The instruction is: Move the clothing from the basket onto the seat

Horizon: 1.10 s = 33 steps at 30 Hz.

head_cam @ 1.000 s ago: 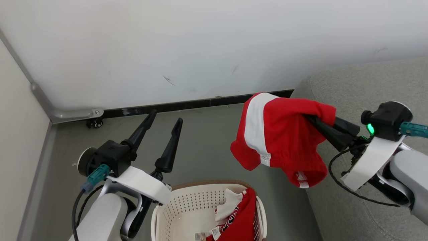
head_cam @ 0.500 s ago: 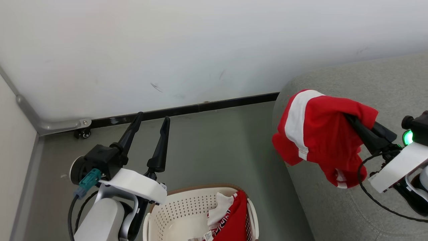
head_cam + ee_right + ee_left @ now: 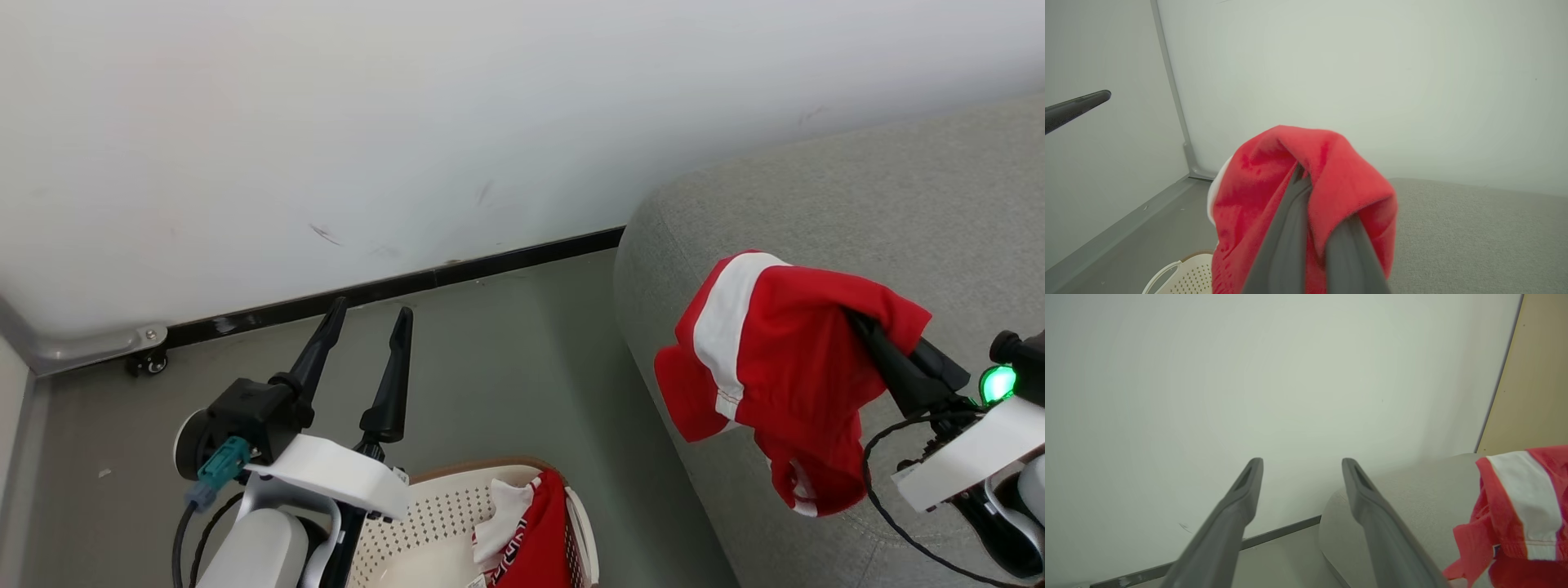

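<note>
Shorts (image 3: 784, 359), red with a white stripe, are hanging over the grey seat (image 3: 816, 188), as our right gripper (image 3: 865, 331) is clamping them; our left gripper (image 3: 371, 309) is gaping empty near the basket (image 3: 424, 514).

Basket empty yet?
Not empty. A red-and-white garment lies bunched against the right wall of the basket. The held garment hangs from the right gripper.

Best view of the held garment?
Head view: the whole garment hangs from the right tool over the seat. Left wrist catches one edge; right wrist sees it bunched over the tips.
</note>
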Available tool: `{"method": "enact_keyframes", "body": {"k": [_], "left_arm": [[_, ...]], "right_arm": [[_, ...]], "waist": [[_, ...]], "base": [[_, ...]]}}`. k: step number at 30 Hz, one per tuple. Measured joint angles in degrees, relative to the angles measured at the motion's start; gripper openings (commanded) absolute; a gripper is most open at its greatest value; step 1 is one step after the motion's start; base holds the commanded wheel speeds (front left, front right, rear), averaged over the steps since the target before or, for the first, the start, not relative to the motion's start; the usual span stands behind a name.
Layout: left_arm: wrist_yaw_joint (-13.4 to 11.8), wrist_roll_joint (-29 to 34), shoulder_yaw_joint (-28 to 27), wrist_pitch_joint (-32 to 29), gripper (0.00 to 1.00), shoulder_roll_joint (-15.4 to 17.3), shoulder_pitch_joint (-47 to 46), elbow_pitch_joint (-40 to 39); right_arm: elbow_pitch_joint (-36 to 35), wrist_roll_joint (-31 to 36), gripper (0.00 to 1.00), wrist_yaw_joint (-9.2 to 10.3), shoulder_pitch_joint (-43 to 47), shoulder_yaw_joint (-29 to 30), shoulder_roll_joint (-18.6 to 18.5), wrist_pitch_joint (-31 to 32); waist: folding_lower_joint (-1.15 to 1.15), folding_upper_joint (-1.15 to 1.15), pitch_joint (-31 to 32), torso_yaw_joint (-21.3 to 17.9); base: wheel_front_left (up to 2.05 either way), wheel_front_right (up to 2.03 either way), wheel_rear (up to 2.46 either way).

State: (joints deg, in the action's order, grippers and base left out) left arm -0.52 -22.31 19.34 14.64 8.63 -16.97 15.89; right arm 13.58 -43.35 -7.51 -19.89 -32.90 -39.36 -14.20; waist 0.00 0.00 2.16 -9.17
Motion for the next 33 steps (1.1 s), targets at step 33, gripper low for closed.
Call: {"method": "enact_keyframes", "body": {"k": [33], "left_arm": [[-2.11, 5.87, -3.52, 0.0, 1.0, 2.23, 4.68, -2.6]], "right_arm": [[0.46, 7.36, 0.0, 0.02, -3.69, 14.81, 2.92, 1.81]], "waist": [[0.0, 0.0, -5.16, -5.51]], "base": [[0.0, 0.0, 0.0]]}}
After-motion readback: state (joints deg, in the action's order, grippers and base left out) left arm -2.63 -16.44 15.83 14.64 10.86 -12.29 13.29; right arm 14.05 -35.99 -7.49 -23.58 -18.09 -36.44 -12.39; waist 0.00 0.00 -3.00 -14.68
